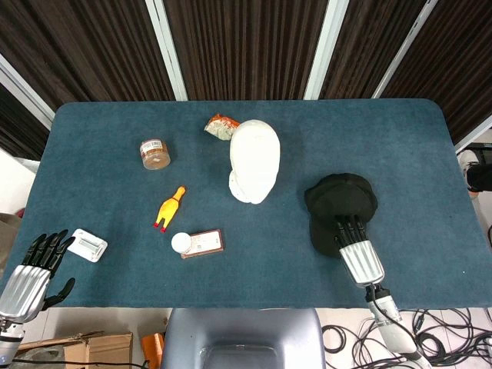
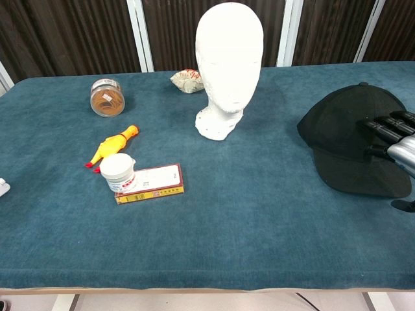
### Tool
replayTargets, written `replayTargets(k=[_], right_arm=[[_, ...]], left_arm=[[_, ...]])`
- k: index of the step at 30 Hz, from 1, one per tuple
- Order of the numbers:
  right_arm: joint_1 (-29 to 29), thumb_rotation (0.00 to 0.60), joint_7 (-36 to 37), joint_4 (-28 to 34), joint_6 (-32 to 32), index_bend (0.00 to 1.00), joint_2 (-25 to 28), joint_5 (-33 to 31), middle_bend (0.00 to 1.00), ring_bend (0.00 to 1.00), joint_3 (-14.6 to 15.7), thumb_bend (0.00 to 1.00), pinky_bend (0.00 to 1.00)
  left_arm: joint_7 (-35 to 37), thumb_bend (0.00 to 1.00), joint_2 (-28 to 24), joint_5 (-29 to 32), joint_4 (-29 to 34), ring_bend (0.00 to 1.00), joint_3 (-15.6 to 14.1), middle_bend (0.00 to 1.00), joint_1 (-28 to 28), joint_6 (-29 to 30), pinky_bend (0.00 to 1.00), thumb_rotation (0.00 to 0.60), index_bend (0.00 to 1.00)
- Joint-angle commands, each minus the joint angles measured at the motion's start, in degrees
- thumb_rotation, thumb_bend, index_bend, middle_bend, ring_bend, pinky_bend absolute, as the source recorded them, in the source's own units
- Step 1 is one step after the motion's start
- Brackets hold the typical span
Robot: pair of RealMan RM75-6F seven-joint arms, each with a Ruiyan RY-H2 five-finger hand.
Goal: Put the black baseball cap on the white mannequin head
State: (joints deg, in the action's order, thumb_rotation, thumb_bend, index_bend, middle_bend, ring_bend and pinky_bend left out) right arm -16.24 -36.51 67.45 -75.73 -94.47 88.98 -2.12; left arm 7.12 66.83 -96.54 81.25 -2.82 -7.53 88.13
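1. The left hand (image 1: 34, 269) sat far left of the mannequin head (image 1: 254, 160), at the near table edge. Its fingers were spread and it held nothing; it had no part in the work so far.
2. Just right of that hand, still well left of the head, lay a small white box (image 1: 87, 245).
3. Nearer the head on its left were a jar (image 2: 107, 97) of brown stuff, a yellow rubber chicken (image 2: 114, 144), and a white tub (image 2: 118, 172) touching a flat red-edged box (image 2: 154, 182). A crumpled wrapper (image 2: 187, 80) lay just behind the head to its left. None of these belonged to the task.
4. The head stood upright near the middle of the blue table (image 2: 259, 214), bare on top. So the main step was not yet done.
5. The cap (image 2: 353, 136) rested flat on the table well right of the head, crown toward the far edge and brim toward the near edge.
6. The right hand (image 1: 355, 244) lay on the cap's brim, its dark fingers (image 2: 389, 129) extended over the crown. It had not closed on the cap; the cap looked unlifted.
7. My judgement: the task was at its start. Gripping, lifting, carrying leftward to the head and seating the cap all remained.
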Motion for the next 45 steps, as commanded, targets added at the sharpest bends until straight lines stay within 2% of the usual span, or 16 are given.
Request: replayTargets(k=[1,8,13,21,30,34,37,39,43,45], right_arm=[[0.0,0.600,0.0,-0.1,0.1,0.37,-0.1,0.0,0.00,0.00,0.1,0.04,0.00],[-0.9,0.600,-0.4,-2.2,1.1,0.39,-1.8,-0.2,0.00,0.00,0.1,0.04,0.00],[-1.7,0.600,0.8,-6.7,0.6,0.42,-5.0,-0.2,0.01,0.00,-0.6,0.05,0.00],[-2.9,0.600,3.6,-16.2,-2.4,0.48,-10.3,0.7,0.05,0.00,-2.0,0.13,0.00],[-4.3,0.600,7.7,-19.1,-5.8,0.49,-11.0,0.3,0.07,0.00,-4.7,0.23,0.00],[-5.5,0.600,8.3,-18.6,-5.5,0.50,-10.4,-0.8,0.08,0.00,-6.4,0.34,0.00],[-6.5,0.600,8.5,-18.8,-5.1,0.51,-10.5,-2.0,0.13,0.00,-7.9,0.41,0.01],[-7.2,0.600,8.4,-19.0,-4.9,0.53,-10.6,-2.4,0.18,0.05,-8.5,0.43,0.09],[-8.0,0.600,9.6,-20.1,-5.0,0.60,-10.9,-2.5,0.38,0.32,-8.7,0.44,0.46],[-8.2,0.600,10.8,-20.8,-5.1,0.64,-11.1,-2.7,0.46,0.43,-8.9,0.44,0.60]], left_arm=[[0.0,0.39,0.0,-0.1,0.0,0.00,0.0,0.00,0.1,0.2,0.00,0.600,0.00],[0.0,0.39,-0.1,0.1,0.1,0.00,0.1,0.00,0.3,0.6,0.00,0.600,0.00],[0.3,0.39,-0.3,-0.1,0.0,0.00,0.0,0.00,0.5,0.9,0.00,0.600,0.00],[0.3,0.39,-0.3,-0.8,-0.1,0.00,-0.1,0.00,0.9,1.9,0.00,0.600,0.00],[0.2,0.39,-0.3,-0.9,-0.1,0.00,-0.2,0.00,1.3,2.5,0.00,0.600,0.00],[0.0,0.39,-0.2,-0.9,-0.1,0.00,-0.1,0.00,1.4,2.5,0.00,0.600,0.00],[-0.1,0.39,-0.2,-0.7,-0.1,0.00,-0.1,0.00,1.5,2.6,0.00,0.600,0.00],[-0.1,0.39,-0.2,-0.6,-0.2,0.00,-0.1,0.00,1.5,2.5,0.00,0.600,0.00],[-0.1,0.39,-0.2,-0.5,-0.2,0.00,0.0,0.00,1.6,2.5,0.00,0.600,0.00],[0.0,0.39,-0.2,-0.5,-0.2,0.00,0.1,0.00,1.6,2.5,0.00,0.600,0.00]])
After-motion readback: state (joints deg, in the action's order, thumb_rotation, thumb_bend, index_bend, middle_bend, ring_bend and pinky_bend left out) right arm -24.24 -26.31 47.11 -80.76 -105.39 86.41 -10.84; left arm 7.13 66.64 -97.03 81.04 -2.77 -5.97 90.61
